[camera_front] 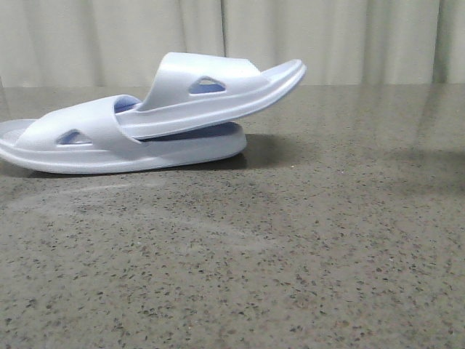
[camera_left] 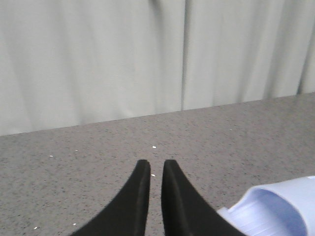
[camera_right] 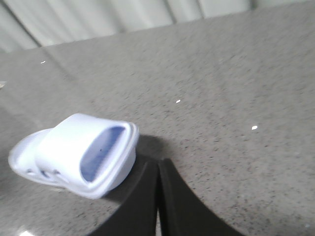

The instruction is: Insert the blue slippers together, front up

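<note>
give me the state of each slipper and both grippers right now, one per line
lower slipper: flat on the table, sole down
upper slipper: one end tucked under the lower slipper's strap, the other end tilted up off it, strap side up
left gripper: nearly shut, holding nothing, clear of the slippers
right gripper: shut, holding nothing, beside the slippers, not gripping them

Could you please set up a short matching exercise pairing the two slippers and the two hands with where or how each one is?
1. upper slipper
2. lower slipper
3. left hand
4. right hand

a. flat on the table
b. tilted, one end tucked under the other's strap
c. shut, with a slipper's open end close by
d. nearly shut, narrow gap, holding nothing

Pairs: 1-b, 2-a, 3-d, 4-c
</note>
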You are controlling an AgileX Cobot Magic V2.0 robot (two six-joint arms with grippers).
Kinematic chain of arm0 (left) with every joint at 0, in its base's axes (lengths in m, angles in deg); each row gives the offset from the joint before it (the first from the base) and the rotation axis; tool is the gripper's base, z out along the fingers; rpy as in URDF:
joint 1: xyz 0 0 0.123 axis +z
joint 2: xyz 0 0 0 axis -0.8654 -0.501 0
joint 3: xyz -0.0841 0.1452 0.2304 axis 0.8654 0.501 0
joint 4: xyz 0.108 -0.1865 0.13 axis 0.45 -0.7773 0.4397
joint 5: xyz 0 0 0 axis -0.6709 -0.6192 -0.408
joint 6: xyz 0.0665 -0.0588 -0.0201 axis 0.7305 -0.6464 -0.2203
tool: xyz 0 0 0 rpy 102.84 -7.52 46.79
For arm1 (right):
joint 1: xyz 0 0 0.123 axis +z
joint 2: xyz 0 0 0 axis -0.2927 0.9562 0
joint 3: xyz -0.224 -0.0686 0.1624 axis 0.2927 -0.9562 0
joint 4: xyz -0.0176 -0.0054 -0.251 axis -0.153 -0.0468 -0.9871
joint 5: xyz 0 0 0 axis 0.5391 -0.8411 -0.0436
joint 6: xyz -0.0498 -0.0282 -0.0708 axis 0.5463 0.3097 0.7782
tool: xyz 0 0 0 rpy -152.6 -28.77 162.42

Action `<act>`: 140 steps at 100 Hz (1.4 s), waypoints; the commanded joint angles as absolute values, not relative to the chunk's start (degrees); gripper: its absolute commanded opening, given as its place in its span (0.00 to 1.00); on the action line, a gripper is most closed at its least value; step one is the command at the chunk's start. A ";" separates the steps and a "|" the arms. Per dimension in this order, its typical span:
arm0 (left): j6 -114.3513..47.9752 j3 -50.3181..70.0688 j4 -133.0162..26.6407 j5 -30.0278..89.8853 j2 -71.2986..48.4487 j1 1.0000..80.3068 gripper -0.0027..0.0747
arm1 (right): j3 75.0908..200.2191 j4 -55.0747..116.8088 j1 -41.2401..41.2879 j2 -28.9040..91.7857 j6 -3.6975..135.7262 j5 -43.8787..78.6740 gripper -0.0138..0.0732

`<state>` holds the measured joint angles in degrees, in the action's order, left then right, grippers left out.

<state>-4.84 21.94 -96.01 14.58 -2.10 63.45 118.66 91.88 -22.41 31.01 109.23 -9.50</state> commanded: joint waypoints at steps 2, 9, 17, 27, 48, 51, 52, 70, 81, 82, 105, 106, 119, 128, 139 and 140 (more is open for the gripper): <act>-4.75 24.95 -95.05 24.04 1.26 58.33 0.05 | 115.71 94.79 -17.24 25.47 110.88 2.06 0.07; -4.75 28.53 -92.06 27.03 2.83 54.40 0.05 | 112.04 94.79 -13.03 22.80 111.47 8.42 0.07; -4.75 32.59 -91.75 31.71 4.40 49.96 0.05 | 107.79 94.79 -8.20 20.39 111.58 14.71 0.07; -4.75 37.53 -92.16 37.59 6.25 45.21 0.05 | 101.94 94.79 -2.27 17.71 111.83 21.78 0.07; -4.75 45.99 -96.68 46.95 11.19 37.81 0.05 | 92.70 95.46 6.21 9.51 111.83 34.29 0.07; -4.75 46.68 -96.68 48.11 11.99 37.01 0.05 | 91.97 95.46 6.99 8.49 111.83 35.48 0.07; -4.75 46.84 -96.68 48.43 12.36 36.64 0.05 | 91.63 95.46 7.26 7.99 111.83 36.02 0.07; -4.75 47.75 -97.34 51.74 15.19 33.43 0.05 | 89.58 97.97 8.19 5.56 111.83 36.64 0.07; -4.85 47.75 -100.18 51.61 15.16 33.28 0.05 | 89.48 98.74 8.19 5.56 111.83 34.93 0.07; -4.85 47.75 -101.43 51.48 15.16 33.28 0.05 | 89.48 98.74 8.19 5.56 111.83 34.79 0.07; -4.85 47.89 -105.88 51.37 15.16 33.28 0.05 | 89.48 98.74 8.19 5.56 111.83 34.90 0.07; -4.85 47.89 -105.88 51.37 15.16 33.28 0.05 | 89.48 98.74 8.19 5.56 111.83 34.90 0.07; -4.85 47.89 -105.88 51.37 15.16 33.28 0.05 | 89.48 98.74 8.19 5.56 111.83 34.90 0.07; -4.85 47.89 -105.88 51.37 15.16 33.28 0.05 | 89.48 98.74 8.19 5.56 111.83 34.90 0.07; -4.85 47.89 -105.88 51.37 15.16 33.28 0.05 | 89.48 98.74 8.19 5.56 111.83 34.90 0.07; -4.85 47.89 -105.88 51.37 15.16 33.28 0.05 | 89.48 98.74 8.19 5.56 111.83 34.90 0.07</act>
